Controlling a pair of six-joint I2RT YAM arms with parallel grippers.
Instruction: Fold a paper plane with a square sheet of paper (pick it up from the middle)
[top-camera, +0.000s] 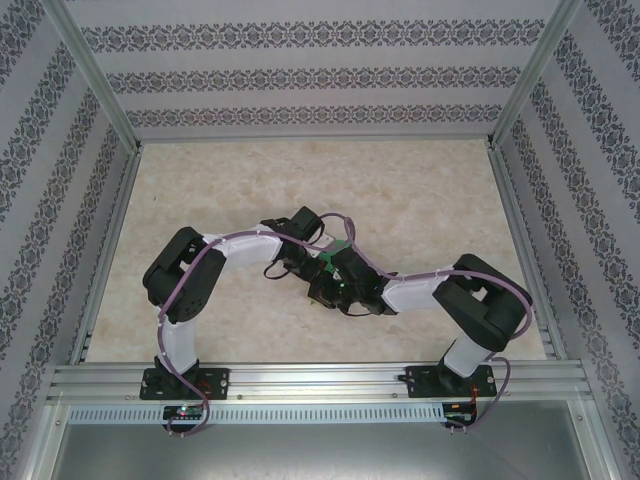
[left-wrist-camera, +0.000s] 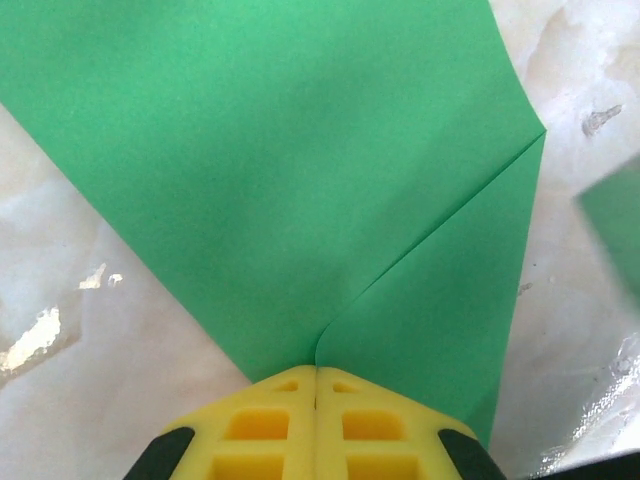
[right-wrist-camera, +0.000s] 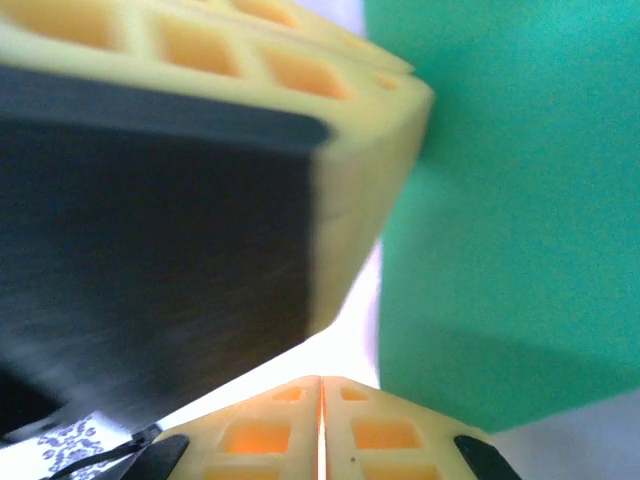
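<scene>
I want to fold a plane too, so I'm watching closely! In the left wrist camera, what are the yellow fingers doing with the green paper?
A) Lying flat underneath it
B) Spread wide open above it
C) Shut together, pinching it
C: in the left wrist view the left gripper has its yellow fingers pressed together with no gap, and the green paper comes out from between their tips, a fold line starting right there.

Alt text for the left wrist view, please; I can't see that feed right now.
The yellow left pincer is shut on the bright-green paper at bottom centre. The paper fans upward, a flap's edge running from the grip to a sharp corner at upper right. Pale marbled table shows on either side.
</scene>
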